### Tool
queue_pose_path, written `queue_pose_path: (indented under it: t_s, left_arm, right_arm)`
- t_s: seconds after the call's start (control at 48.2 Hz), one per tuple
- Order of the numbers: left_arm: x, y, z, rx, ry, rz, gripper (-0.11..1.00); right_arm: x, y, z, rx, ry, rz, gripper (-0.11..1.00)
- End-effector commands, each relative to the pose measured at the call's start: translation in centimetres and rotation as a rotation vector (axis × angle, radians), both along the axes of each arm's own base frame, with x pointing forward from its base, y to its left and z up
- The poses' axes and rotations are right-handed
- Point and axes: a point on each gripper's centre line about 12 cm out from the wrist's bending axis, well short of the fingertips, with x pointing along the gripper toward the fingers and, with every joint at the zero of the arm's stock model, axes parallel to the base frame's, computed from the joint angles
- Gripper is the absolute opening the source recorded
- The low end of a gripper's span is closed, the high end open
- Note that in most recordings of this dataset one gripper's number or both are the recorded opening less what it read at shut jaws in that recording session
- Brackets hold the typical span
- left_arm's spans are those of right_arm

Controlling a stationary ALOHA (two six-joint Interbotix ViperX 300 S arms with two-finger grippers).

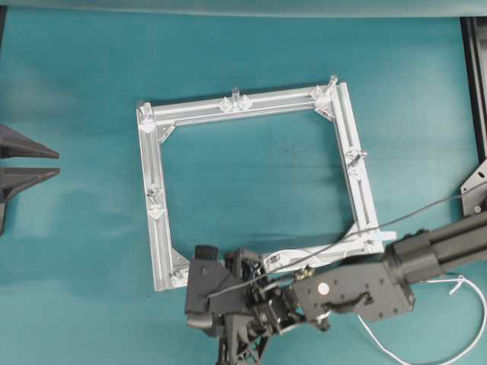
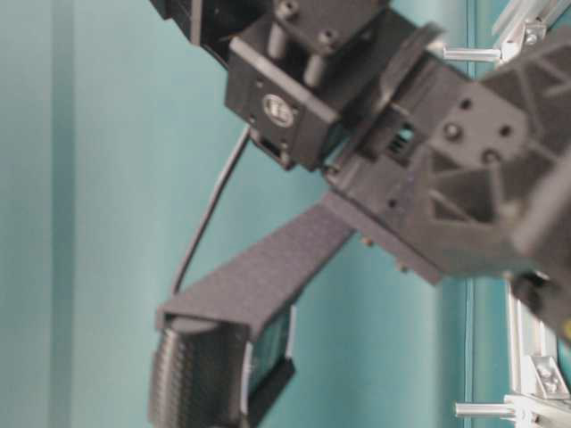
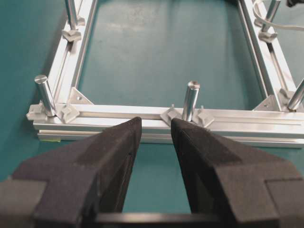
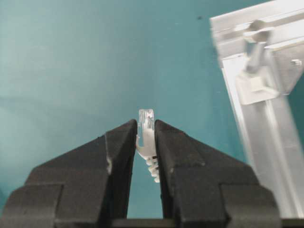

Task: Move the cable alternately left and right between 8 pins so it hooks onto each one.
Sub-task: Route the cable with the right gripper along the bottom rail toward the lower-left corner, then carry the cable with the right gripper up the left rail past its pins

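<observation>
I report from the near edge outward. In the right wrist view the right gripper [image 4: 146,137] is nearly closed, its two pads pinching a small clear plug with a ribbed white boot: the end of the cable [image 4: 148,142]. The plug stands upright between the pads with its tip showing just above them. I judge the hold secure at the boot, which is the stiffest part and the proper place to hold.

In the overhead view that gripper [image 1: 199,293] sits at the bottom centre, just outside the frame's [image 1: 149,194] lower left corner. The cable [image 1: 411,351] trails away as a loose white loop at the lower right, lying on the teal table [image 1: 76,266], and a short white run shows along the lower bar near the lower right corner. I cannot tell whether it is hooked on any pin there.

The cord looks thin, light and limp. It will sag and slip off a pin unless kept taut, and I expect it to drag rather than push. The plug's clip looks fragile, so I would not squeeze harder.

Further out, the left gripper [image 3: 156,130] stands about half open and holds nothing, poised just short of the near bar, facing a middle pin [image 3: 191,100]. In the overhead view its fingertips [image 1: 46,152] show at the left edge, well apart from the frame.

The far pins [image 1: 235,94] along the top bar carry no cable.
</observation>
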Motion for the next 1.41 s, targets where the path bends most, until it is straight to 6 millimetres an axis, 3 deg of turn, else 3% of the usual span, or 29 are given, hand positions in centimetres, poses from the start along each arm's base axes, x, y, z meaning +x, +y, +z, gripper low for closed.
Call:
queue_pose_path:
  t_s: [0.0,0.56,0.933,1.389]
  left_arm:
    - [0.2,0.0,0.6,0.005,-0.012,-0.001,0.44]
    - [0.2,0.0,0.6,0.005,-0.012,-0.001,0.44]
    - [0.2,0.0,0.6,0.005,-0.012,-0.001,0.44]
    - [0.2,0.0,0.6,0.005,-0.012,-0.002,0.44]
  right_arm:
    - [0.7,0.9,2.1,0.019,-0.043,0.004,0.16]
    - [6.6,0.6,3.4,-0.061,-0.044,-0.043,0.16]
    - [9.7,-2.1,3.7,-0.081,-0.018,-0.127,0.16]
    - [11.1,-7.1,3.8,-0.082,-0.018,-0.219,0.16]
